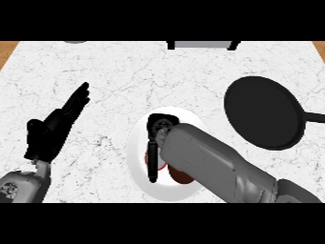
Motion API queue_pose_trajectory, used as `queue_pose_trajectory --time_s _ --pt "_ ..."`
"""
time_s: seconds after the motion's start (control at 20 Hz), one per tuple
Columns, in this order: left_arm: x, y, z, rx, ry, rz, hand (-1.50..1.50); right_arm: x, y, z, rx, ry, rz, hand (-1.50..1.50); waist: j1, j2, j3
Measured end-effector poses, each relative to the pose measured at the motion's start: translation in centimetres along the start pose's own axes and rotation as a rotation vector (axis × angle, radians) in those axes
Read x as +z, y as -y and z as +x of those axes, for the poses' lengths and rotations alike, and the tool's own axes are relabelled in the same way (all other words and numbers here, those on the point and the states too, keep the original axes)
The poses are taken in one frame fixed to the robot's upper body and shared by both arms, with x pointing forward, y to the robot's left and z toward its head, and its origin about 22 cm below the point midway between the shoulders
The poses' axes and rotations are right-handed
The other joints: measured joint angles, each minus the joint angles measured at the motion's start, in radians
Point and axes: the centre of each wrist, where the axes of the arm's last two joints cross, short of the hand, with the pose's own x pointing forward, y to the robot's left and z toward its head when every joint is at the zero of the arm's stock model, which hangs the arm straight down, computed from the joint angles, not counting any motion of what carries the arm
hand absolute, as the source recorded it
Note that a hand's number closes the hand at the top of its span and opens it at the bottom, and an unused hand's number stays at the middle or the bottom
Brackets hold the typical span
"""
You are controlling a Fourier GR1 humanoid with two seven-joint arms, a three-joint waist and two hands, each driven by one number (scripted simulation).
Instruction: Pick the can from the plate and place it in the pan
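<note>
Marble counter [193,71]; can [181,175] mostly hidden, axis unclear

— What's my left hand [49,131] doing?

— Resting open at the left of the view, fingers straight and pointing up and away, its grey forearm rising from the lower left corner.

— And my right hand [156,143]?

— The right forearm slants in from the lower right toward the centre. The hand points downward — I can't make out its fingers.
</note>
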Motion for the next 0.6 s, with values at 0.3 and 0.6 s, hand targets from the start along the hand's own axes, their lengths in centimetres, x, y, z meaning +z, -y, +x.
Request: queue_pose_trajectory --time_s 0.3,0.6 --pt "0.3 0.3 -0.3 0.0 0.005 -0.003 0.0 -0.3 -0.7 -0.1 0.027 0.014 0.022 1.5 0.005 0.0 0.0" --pt "0.1 0.3 -0.3 -0.005 0.0 0.006 0.0 0.9 -1.0 0.5 0.04 0.044 -0.024 1.5 -0.006 -0.001 0.0"
